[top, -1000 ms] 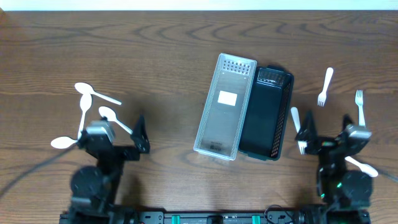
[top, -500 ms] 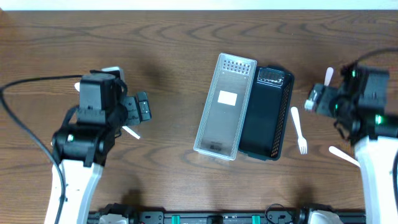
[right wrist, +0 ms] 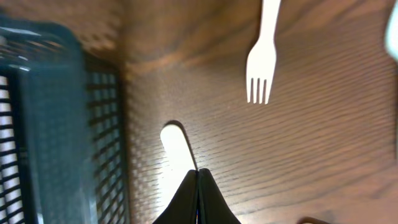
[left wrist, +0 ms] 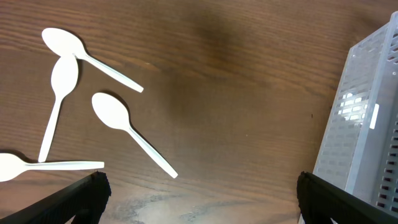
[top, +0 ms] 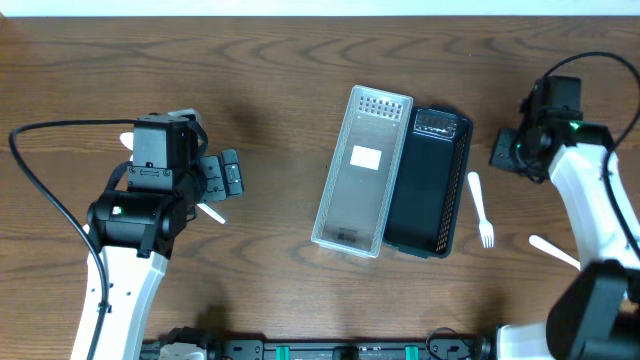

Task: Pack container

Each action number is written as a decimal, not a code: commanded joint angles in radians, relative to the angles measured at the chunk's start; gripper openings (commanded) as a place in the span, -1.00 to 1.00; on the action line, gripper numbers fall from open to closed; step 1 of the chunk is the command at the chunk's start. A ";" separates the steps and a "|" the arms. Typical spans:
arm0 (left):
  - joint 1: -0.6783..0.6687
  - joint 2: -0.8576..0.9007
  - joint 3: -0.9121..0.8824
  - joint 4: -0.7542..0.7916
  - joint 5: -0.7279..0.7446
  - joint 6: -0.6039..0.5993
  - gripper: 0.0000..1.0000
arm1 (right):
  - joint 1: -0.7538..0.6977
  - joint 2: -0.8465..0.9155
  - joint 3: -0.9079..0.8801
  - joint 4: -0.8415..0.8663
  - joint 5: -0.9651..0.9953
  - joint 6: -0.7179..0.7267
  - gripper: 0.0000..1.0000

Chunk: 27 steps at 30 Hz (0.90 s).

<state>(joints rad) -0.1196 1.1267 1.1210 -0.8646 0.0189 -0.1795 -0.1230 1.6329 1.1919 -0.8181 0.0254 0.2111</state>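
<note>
Swung right gripper rearward beside black basket; clenched, empty, poised near fork handle. Turned and slightly lowered left gripper; spread wide above spoons. Packed nothing yet: black basket and clear tray bare. Probably reopening, then grabbing fork next.

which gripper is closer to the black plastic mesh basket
Right. The right gripper sits just off the far right corner of the black plastic mesh basket; the left gripper is well to its left, beyond the clear plastic tray.
</note>
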 commanded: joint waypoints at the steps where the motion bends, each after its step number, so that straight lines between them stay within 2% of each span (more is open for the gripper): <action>1: 0.005 0.002 0.028 -0.003 -0.011 0.014 0.96 | 0.002 0.053 0.014 0.003 -0.008 0.021 -0.97; 4: 0.005 0.002 0.028 -0.011 -0.011 0.014 0.96 | 0.018 0.077 0.014 0.025 -0.029 0.019 -0.97; 10: 0.005 0.002 0.028 -0.023 -0.011 0.014 0.96 | 0.035 0.082 0.014 0.121 -0.226 -0.016 -0.97; 27: 0.005 0.002 0.028 -0.025 -0.011 0.014 0.96 | 0.068 0.082 0.014 0.123 -0.225 -0.023 -0.97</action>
<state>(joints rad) -0.1196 1.1267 1.1213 -0.8867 0.0189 -0.1795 -0.0830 1.7130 1.1919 -0.6937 -0.1867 0.2039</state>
